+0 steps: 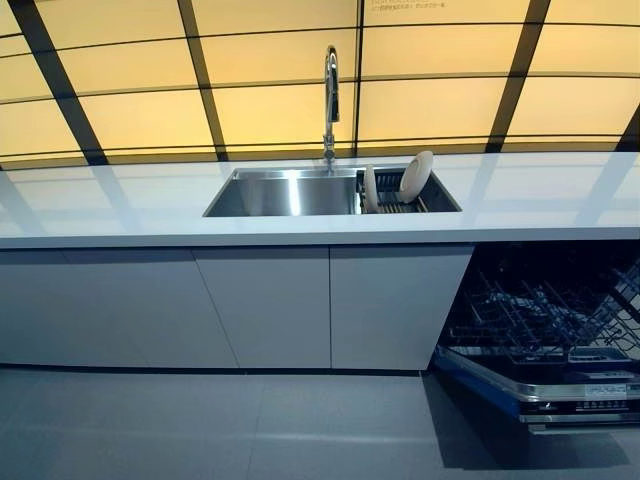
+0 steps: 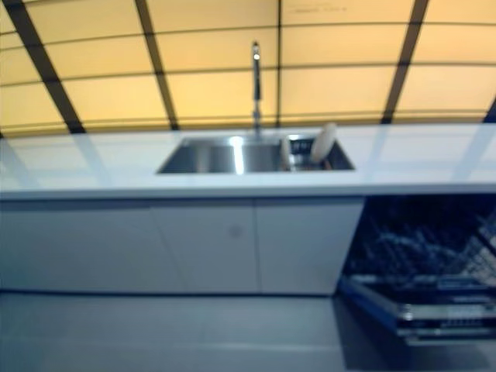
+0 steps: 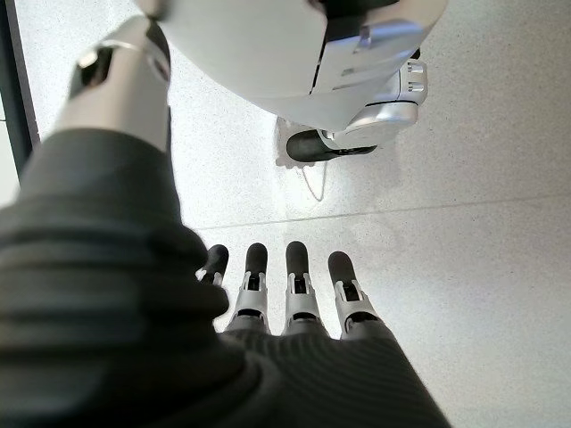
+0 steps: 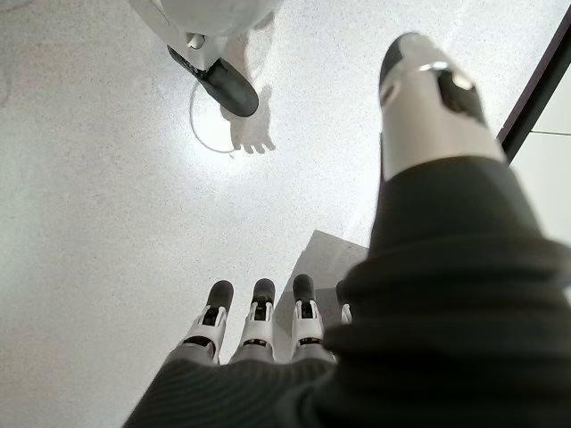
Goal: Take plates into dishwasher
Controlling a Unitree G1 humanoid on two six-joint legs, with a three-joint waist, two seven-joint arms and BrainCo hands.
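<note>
Two white plates stand on edge in a dark rack (image 1: 392,203) at the right end of the steel sink (image 1: 290,192): one upright plate (image 1: 371,188) and one leaning plate (image 1: 416,176). The dishwasher (image 1: 545,340) at the lower right stands with its door down and its wire rack (image 1: 545,315) pulled out. Neither hand appears in the eye views. My left hand (image 3: 285,294) hangs over the pale floor with straight fingers and holds nothing. My right hand (image 4: 259,325) likewise hangs open over the floor, holding nothing.
A tall tap (image 1: 330,95) rises behind the sink. The white countertop (image 1: 120,205) runs the full width, above closed white cabinet doors (image 1: 260,305). Yellow backlit wall panels (image 1: 150,110) lie behind. Grey floor (image 1: 200,425) stretches in front.
</note>
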